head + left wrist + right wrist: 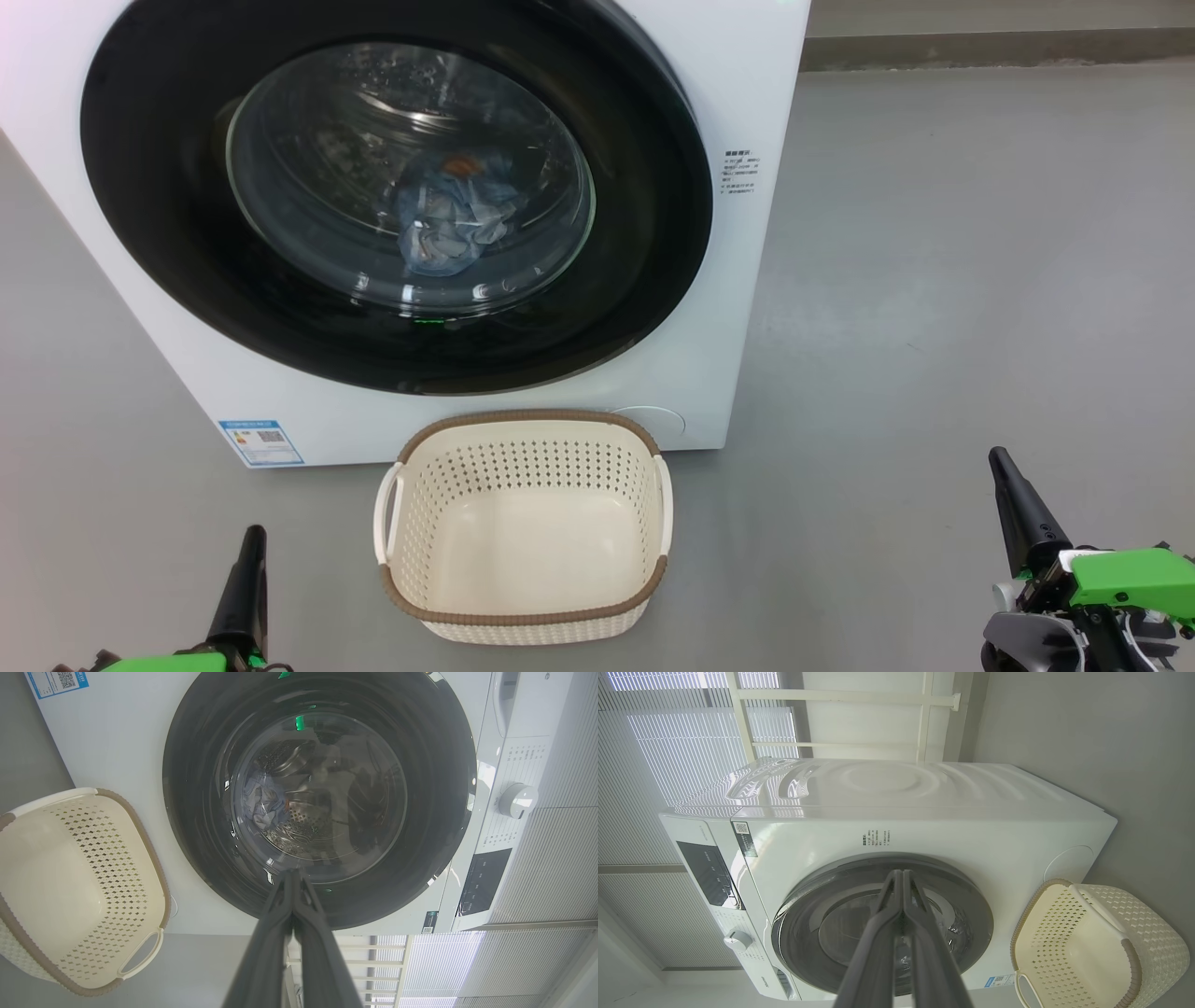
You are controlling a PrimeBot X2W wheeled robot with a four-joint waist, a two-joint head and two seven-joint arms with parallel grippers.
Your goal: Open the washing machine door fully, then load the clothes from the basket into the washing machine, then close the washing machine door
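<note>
Left gripper [252,537] and right gripper [999,459]: closed, empty. Ahead, the round glossy black washing machine door [149,187] appears shut over the light blue clothes [448,219]. Between the grippers, the cream perforated plastic basket [523,462] is empty. Verify the latch is flush.

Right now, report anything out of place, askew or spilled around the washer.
Nothing stands out. The washing machine door is shut, the clothes lie in a heap behind it, and the basket stands upright and empty in front.
</note>
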